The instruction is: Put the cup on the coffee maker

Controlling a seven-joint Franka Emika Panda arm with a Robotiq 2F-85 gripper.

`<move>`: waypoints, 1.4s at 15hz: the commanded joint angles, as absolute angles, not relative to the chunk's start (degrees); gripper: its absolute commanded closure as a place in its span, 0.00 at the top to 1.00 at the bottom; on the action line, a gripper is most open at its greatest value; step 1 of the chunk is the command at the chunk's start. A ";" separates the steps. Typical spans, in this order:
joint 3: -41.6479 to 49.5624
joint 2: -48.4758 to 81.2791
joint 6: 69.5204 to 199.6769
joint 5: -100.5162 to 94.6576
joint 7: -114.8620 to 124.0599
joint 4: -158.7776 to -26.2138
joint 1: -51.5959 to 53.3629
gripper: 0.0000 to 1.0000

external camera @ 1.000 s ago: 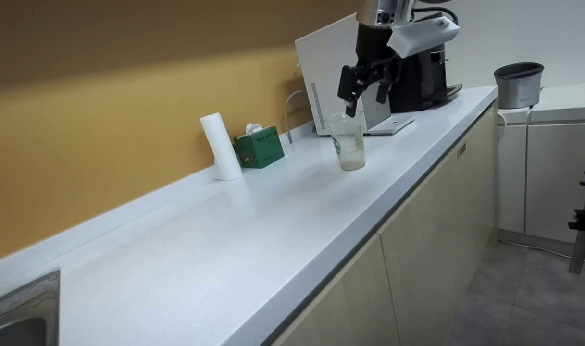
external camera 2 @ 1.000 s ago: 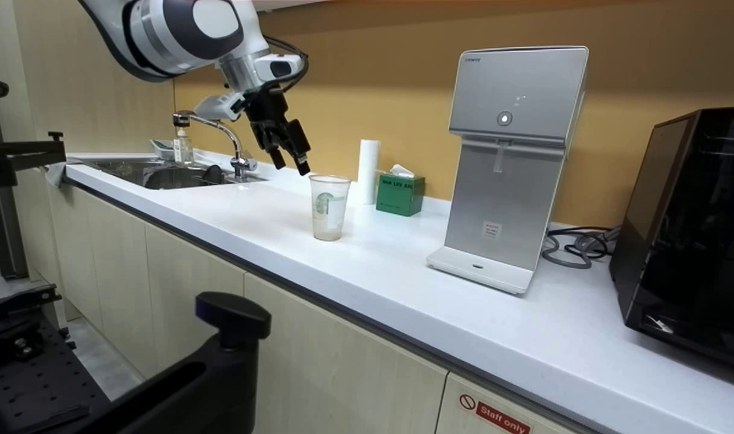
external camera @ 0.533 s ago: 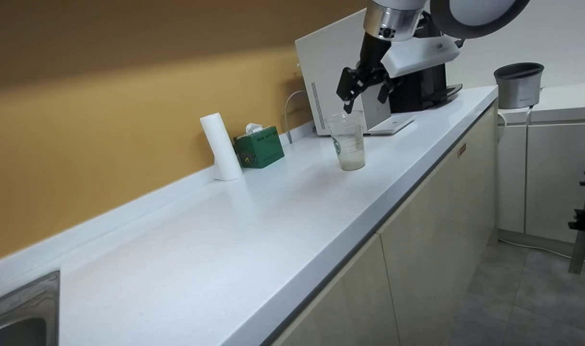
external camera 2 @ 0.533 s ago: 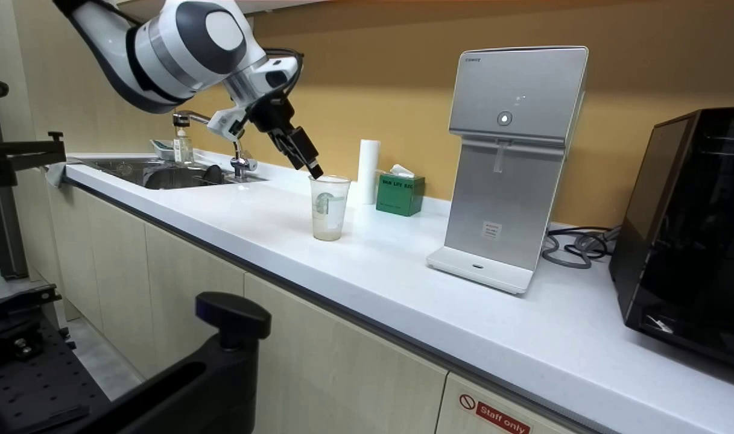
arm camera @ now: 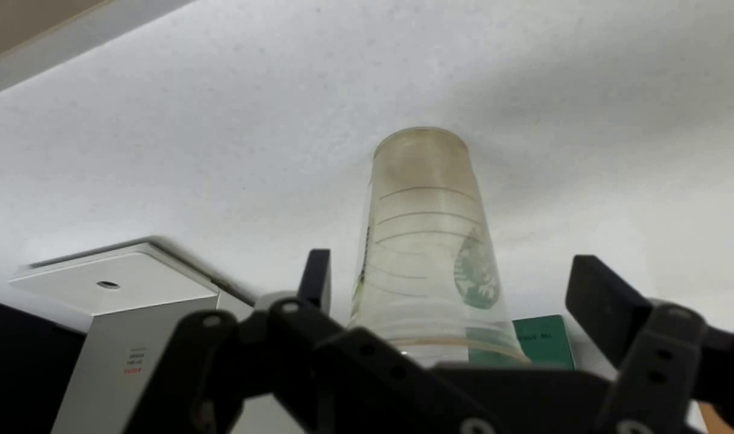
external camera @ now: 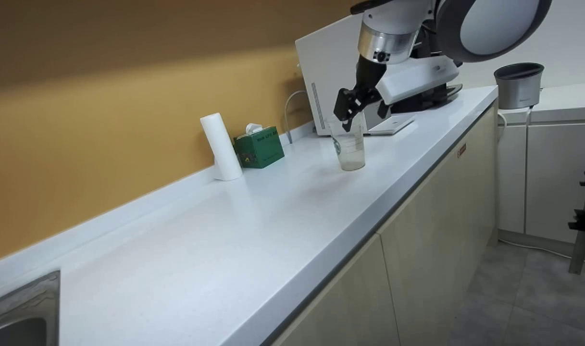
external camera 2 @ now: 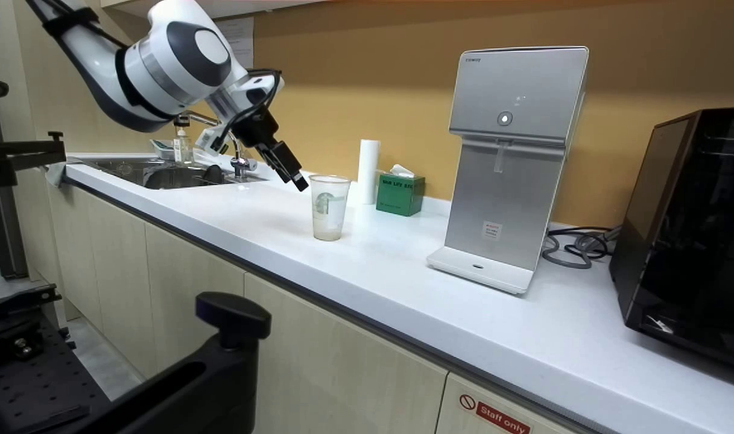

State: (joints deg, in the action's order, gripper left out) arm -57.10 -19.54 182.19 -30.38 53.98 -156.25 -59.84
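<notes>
The cup (external camera 2: pixel 329 208) stands upright on the counter (external camera: pixel 254 230), its long axis vertical, ahead of the gripper (arm camera: pixel 451 277) rather than under it. In the wrist view it lies framed between the two fingers (arm camera: pixel 605 295), about centred, its rim toward the tool and its base away; in an exterior view a narrow gap shows between the fingertips (external camera 2: pixel 300 181) and the cup's side, about level with the rim. The cup is therefore not yet enclosed; the jaws are spread wide and hold nothing. The tool slopes downward while the cup is plumb, so the coming move, as I judge it, is a short push forward and slightly down until the cup's side sits between the fingers, then a gentle closing across its axis. The cup looks thin and light, and a finger riding into the rim could tip it. Beyond the cup as seen from the tool, toward one side, is the green tissue box (external camera 2: pixel 400 194); farther ahead and off to the opposite side, well apart from the cup, is the grey-fronted machine with a low tray that I take to be a water dispenser (external camera 2: pixel 514 175). A black machine (external camera 2: pixel 692 229) stands farther still, which I take to be the coffee maker.
</notes>
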 commanded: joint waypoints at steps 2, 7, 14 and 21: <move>-72.02 -22.20 185.51 -29.11 59.21 -155.55 -73.45 1.00; -90.33 -25.31 191.43 -23.44 60.06 -153.43 -90.56 1.00; -110.32 -36.02 198.03 -4.12 52.43 -146.21 -107.60 1.00; -115.09 -46.91 197.94 11.97 45.55 -139.55 -109.85 1.00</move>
